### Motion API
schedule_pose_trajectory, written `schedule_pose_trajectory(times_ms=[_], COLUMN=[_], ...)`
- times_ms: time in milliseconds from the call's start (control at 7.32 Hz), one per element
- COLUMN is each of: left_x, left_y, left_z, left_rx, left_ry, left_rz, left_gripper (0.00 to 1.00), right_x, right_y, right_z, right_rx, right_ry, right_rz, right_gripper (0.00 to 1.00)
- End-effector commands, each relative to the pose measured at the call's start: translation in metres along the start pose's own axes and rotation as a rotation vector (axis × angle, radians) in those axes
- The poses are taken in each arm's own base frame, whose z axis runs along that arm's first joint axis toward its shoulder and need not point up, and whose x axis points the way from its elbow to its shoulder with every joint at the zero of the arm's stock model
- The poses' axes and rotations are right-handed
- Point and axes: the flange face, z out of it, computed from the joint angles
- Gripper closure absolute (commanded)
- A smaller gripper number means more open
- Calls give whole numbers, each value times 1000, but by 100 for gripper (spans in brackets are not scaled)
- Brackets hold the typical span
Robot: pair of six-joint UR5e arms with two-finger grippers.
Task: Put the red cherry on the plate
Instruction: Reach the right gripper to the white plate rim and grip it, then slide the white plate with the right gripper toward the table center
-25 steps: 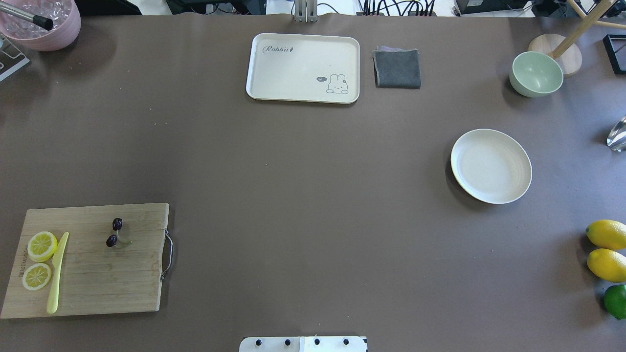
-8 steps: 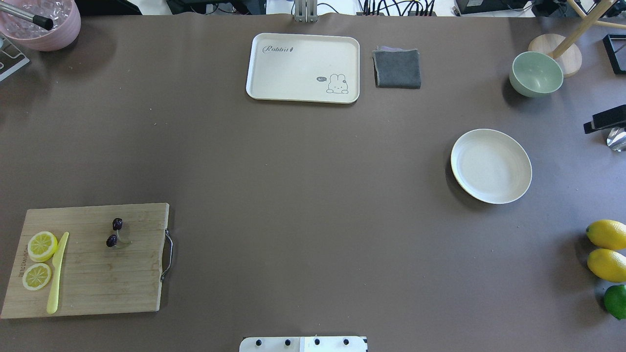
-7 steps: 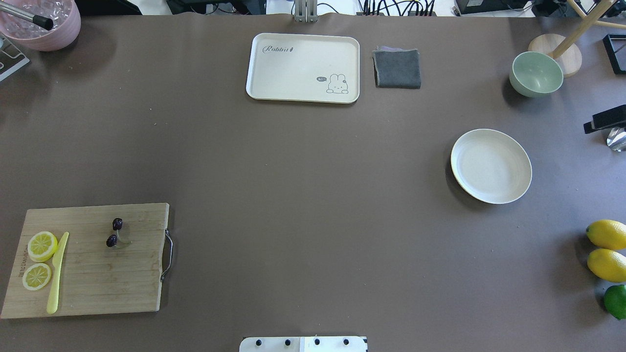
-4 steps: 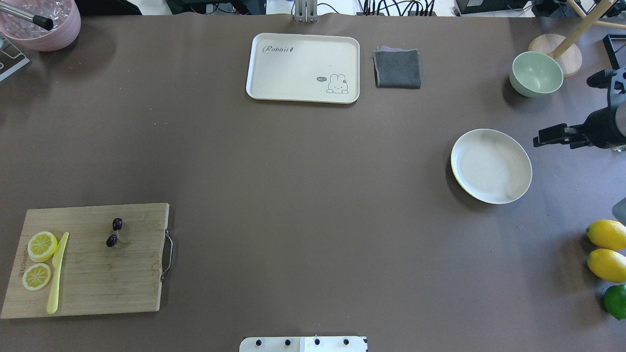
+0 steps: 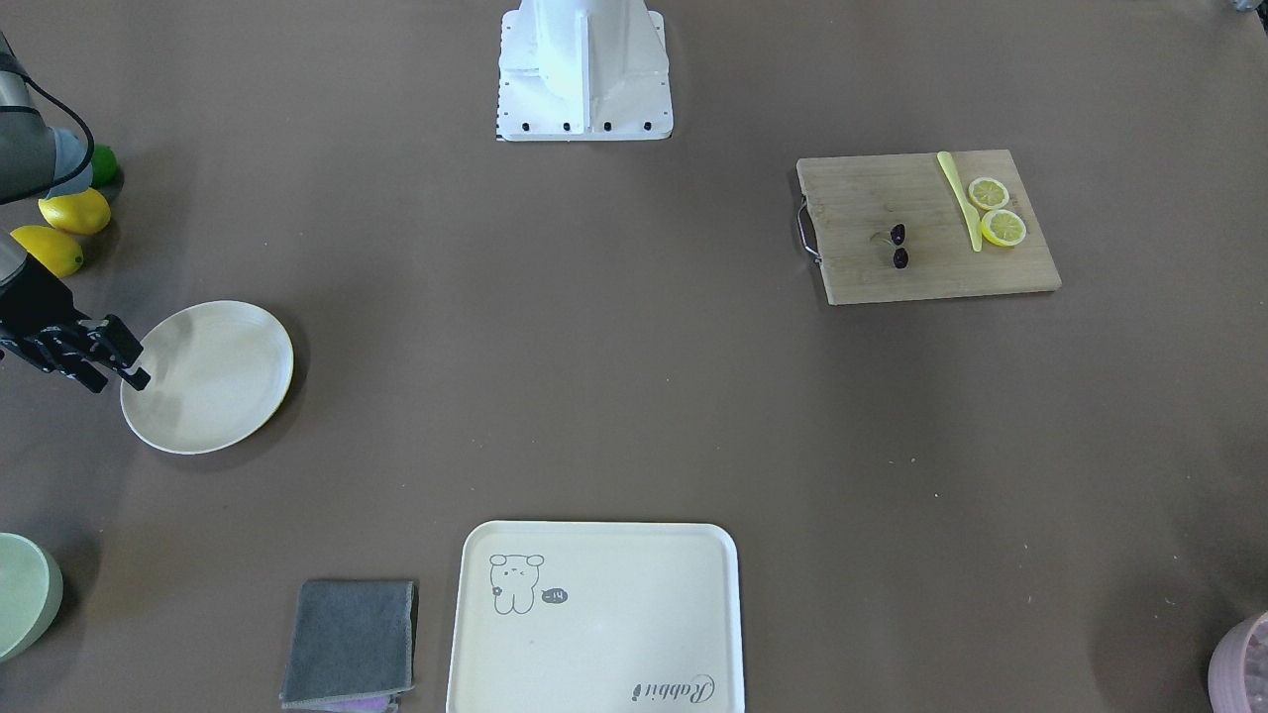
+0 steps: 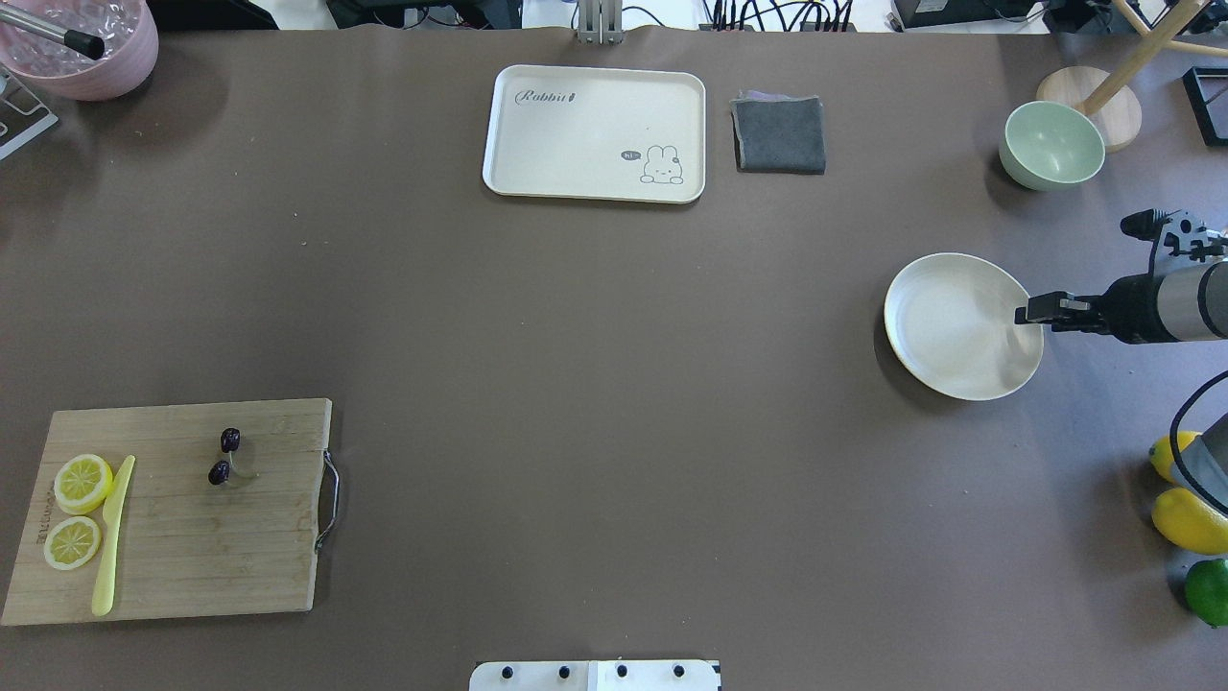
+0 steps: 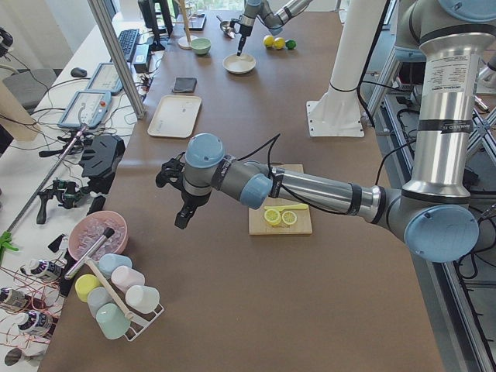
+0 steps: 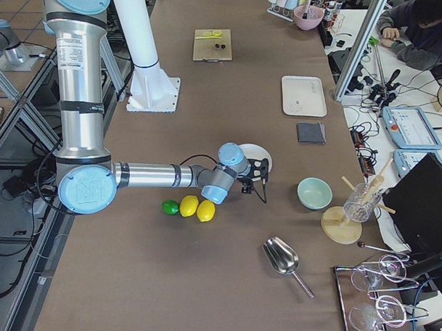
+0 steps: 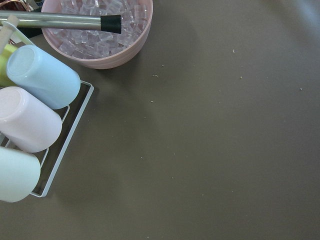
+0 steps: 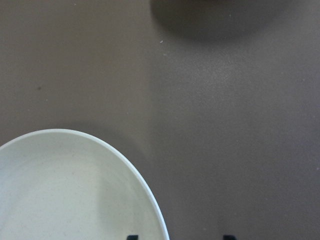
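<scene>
The red cherry [image 6: 230,440], a dark pair on a green stem, lies on the wooden cutting board [image 6: 192,537] at the near left, also seen as the cherry [image 5: 898,235] from the front. The cream plate [image 6: 950,336] sits far off at the right and holds nothing. My right gripper [image 6: 1031,310] hovers over the plate's right rim, open and holding nothing. In the right wrist view its tips [image 10: 132,237] straddle the plate's edge [image 10: 150,200]. My left gripper [image 7: 180,219] shows only in the exterior left view, above the table's left end, holding nothing, and I cannot tell whether it is open.
Two lemon slices [image 6: 82,482] and a yellow knife [image 6: 112,537] share the board. A rabbit tray [image 6: 595,96], grey cloth [image 6: 779,134] and green bowl [image 6: 1052,144] line the far side. Lemons [image 6: 1190,518] and a lime [image 6: 1209,590] sit at the right edge, a pink ice bowl [image 6: 82,43] far left.
My right arm has come in from the right edge and its gripper has moved left to the plate's right rim. The cherry and plate have not moved.
</scene>
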Motion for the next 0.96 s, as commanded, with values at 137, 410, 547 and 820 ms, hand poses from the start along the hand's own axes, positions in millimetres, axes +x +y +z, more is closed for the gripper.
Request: schedule_pose_trajectory(times_ms=[137,410,547,820], left_x=[0,0,0,1], left_y=[0,1,0,-1], left_z=[0,1,1,0], left_rx=[0,-3,-1,1], left_ry=[0,1,1,1], left_rz=[-2,-2,-1,0], left_gripper=[2,2,2,2], right_x=[-16,-78,-135,-233], right_y=[8,-9,-21,-7], right_z=[4,-14,-35,-21], right_rx=[-11,-14,-15,-13], right_ry=[-16,-32,-30,-60], right_rz=[-9,0,56,142], right_gripper=[100,100,100,100])
